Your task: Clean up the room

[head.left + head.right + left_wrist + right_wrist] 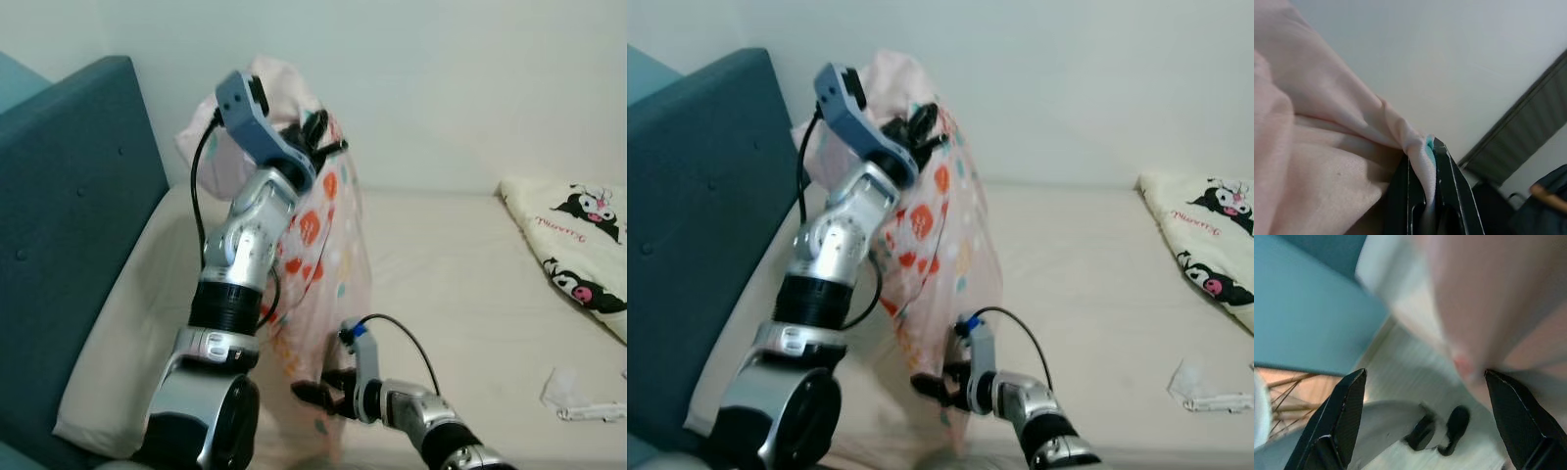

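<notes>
The left gripper (315, 132) is raised high above the bed (460, 264), its black fingers pressed together on a bunched fold at the top of the pink patterned cloth (323, 255), and in the left wrist view that fold (1422, 147) is squeezed between the two pads with a sliver of teal print showing at the pinch. From that one hold the cloth hangs almost straight down, so its long axis runs vertically from the lifted gripper to its bottom edge, which trails just above the pale mattress beside the teal headboard (69, 215). The right gripper (318, 392) sits low, at that bottom edge, its fingers spread wide apart with nothing between them; in the right wrist view the pink fabric (1484, 308) hangs ahead of the open fingertips (1347, 406) (blurred, so whether it touches them cannot be told). The relation that matters is this: the free lower end lies directly beyond the right gripper's open span and far below the left one, so the right arm is much the nearer to take it, probably by reaching a little forward and closing on the hem. A cartoon-print blanket (578, 245) lies well apart at the bed's right side.
</notes>
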{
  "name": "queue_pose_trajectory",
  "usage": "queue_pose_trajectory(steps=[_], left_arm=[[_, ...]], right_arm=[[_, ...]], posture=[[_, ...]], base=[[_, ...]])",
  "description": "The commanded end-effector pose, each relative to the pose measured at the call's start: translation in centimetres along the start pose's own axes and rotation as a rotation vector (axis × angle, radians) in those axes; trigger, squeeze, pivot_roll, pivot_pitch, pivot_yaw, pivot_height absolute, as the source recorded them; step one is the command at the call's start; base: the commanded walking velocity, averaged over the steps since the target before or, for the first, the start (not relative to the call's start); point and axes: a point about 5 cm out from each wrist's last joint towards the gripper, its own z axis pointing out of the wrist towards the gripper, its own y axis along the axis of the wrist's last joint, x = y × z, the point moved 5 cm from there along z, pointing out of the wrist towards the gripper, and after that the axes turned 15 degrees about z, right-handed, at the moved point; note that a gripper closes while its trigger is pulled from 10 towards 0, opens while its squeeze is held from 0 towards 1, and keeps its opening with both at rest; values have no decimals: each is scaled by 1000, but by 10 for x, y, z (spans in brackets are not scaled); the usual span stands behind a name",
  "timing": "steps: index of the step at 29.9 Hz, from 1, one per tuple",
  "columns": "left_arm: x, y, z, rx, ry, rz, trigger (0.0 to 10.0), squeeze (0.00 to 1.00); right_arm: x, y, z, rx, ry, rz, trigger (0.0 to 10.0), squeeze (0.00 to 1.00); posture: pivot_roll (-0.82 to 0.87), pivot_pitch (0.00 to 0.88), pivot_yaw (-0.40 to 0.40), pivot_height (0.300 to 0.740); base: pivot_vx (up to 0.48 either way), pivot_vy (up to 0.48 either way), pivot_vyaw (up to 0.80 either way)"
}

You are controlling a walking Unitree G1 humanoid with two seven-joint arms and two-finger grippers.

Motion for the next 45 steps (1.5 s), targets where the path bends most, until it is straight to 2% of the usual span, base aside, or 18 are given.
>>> queue_pose_trajectory(steps=[1, 7, 9, 11, 18, 19, 20, 21, 22, 23, 24, 26, 27, 29, 33, 37, 42, 45], left_arm=[[-16, 23, 4, -95, -40, -43, 10000, 0], [-30, 29, 3, -111, -66, -103, 10000, 0], [-26, 35, 0, -131, -55, -98, 10000, 0], [1, 42, -8, -159, 17, -29, 10000, 0], [69, 39, -30, -140, 201, 164, 10000, 0], [123, 35, -57, -102, 361, 255, 10000, 0], [123, 35, -57, -102, 361, 255, 10000, 0], [177, 31, -94, -53, 527, 319, 10000, 0], [177, 31, -94, -53, 527, 319, 10000, 0], [251, 16, -178, 76, 790, 483, 10000, 0], [251, 16, -178, 76, 790, 483, 10000, 0], [272, -3, -222, 176, 889, 562, 10000, 0], [272, -3, -222, 176, 889, 562, 10000, 0], [286, -46, -280, 357, 998, 623, 10000, 0], [291, -75, -332, 514, 1087, 654, 10000, 0], [290, -88, -363, 619, 1107, 667, 10000, 0], [284, -104, -367, 726, 997, 682, 10000, 0], [253, -153, -366, 963, 643, 596, 10000, 0]], right_arm=[[6, 5, 0, 7, 28, -33, 10000, 0], [18, 9, 5, 28, 74, -127, 10000, 0], [-1, 25, -1, -51, -69, -147, 10000, 0], [-34, 55, -24, -194, -306, -162, 10000, 0], [-57, 80, -56, -281, -427, -176, 10000, 0], [-67, 93, -75, -322, -480, -192, 10000, 0], [-67, 93, -75, -322, -480, -192, 10000, 0], [-77, 104, -95, -359, -529, -196, 10000, 0], [-77, 104, -95, -359, -529, -196, 10000, 0], [-88, 117, -120, -402, -599, -216, 10000, 0], [-88, 117, -120, -402, -599, -216, 10000, 0], [-91, 119, -123, -414, -625, -221, 10000, 0], [-91, 119, -123, -414, -625, -221, 10000, 0], [-88, 114, -113, -409, -618, -224, 10000, 0], [-84, 106, -102, -395, -600, -224, 10000, 0], [-82, 97, -93, -379, -586, -209, 10000, 0], [-81, 94, -88, -372, -576, -203, 10000, 0], [-79, 94, -86, -378, -571, -201, 10000, 0]], posture=[[-59, 11, -2, 740], [-50, 15, -11, 740], [-36, 21, -19, 740], [-31, 21, -20, 740], [-27, 31, -27, 740], [-21, 38, -36, 740], [-21, 38, -36, 740], [-17, 42, -44, 740], [-17, 42, -44, 740], [-11, 52, -55, 740], [-11, 52, -55, 740], [-15, 54, -55, 740], [-15, 54, -55, 740], [-17, 58, -50, 740], [-17, 60, -50, 740], [-11, 58, -49, 740], [-11, 56, -44, 740], [-14, 58, -40, 740]], base=[[0, 0, 0], [0, 0, 0], [0, 0, 0], [0, 0, 0], [0, 0, 0], [0, 0, 0], [0, 0, 0], [0, 0, 0], [0, 0, 0], [0, 0, 0], [0, 0, 0], [0, 0, 0], [0, 0, 0], [0, 0, 0], [0, 0, 0], [0, 0, 0], [0, 0, 0], [0, 0, 0]])
